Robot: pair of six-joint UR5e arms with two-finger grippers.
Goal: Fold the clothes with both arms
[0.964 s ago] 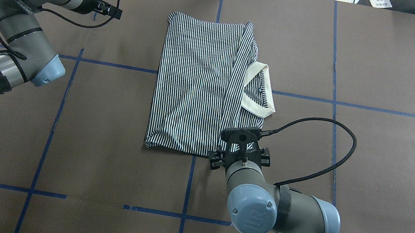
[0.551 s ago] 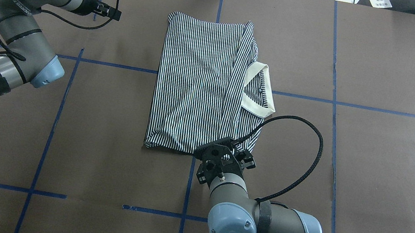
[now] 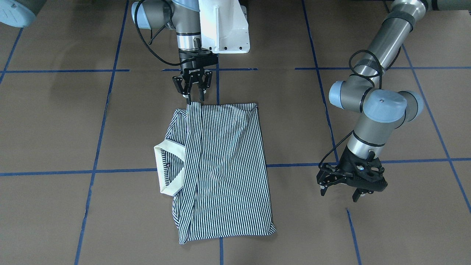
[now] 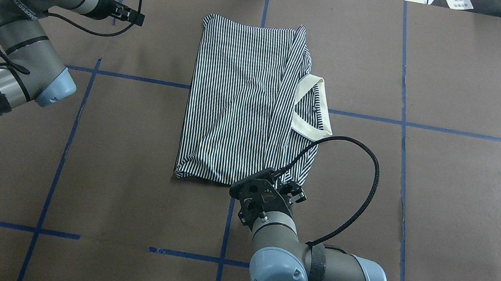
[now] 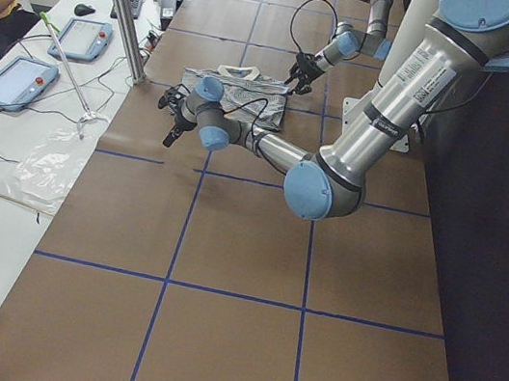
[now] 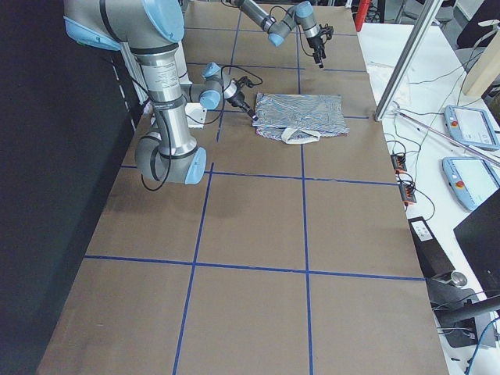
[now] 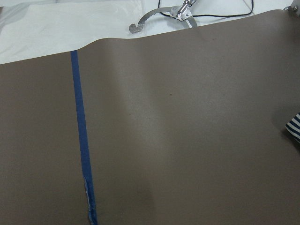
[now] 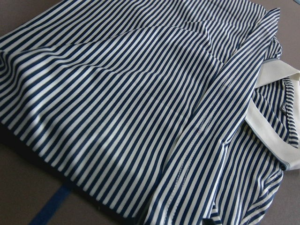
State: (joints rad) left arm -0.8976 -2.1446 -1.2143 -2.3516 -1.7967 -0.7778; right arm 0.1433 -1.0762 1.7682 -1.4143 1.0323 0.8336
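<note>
Striped polo shirt (image 4: 241, 103) laid folded.
Right gripper (image 3: 194, 98) seen narrowly parted at its edge (fingers hidden overhead); left gripper (image 3: 339, 195) spread wide.

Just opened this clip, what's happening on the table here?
A two-arm robot is folding a striped polo shirt on a paper-covered table. The shirt lies flat, partly folded, its cream collar sticking out on the robot's right. The right gripper sits open at the shirt's near hem, apparently gripping nothing yet. The left gripper hangs open over bare table off to the robot's left, clear of the shirt.
</note>
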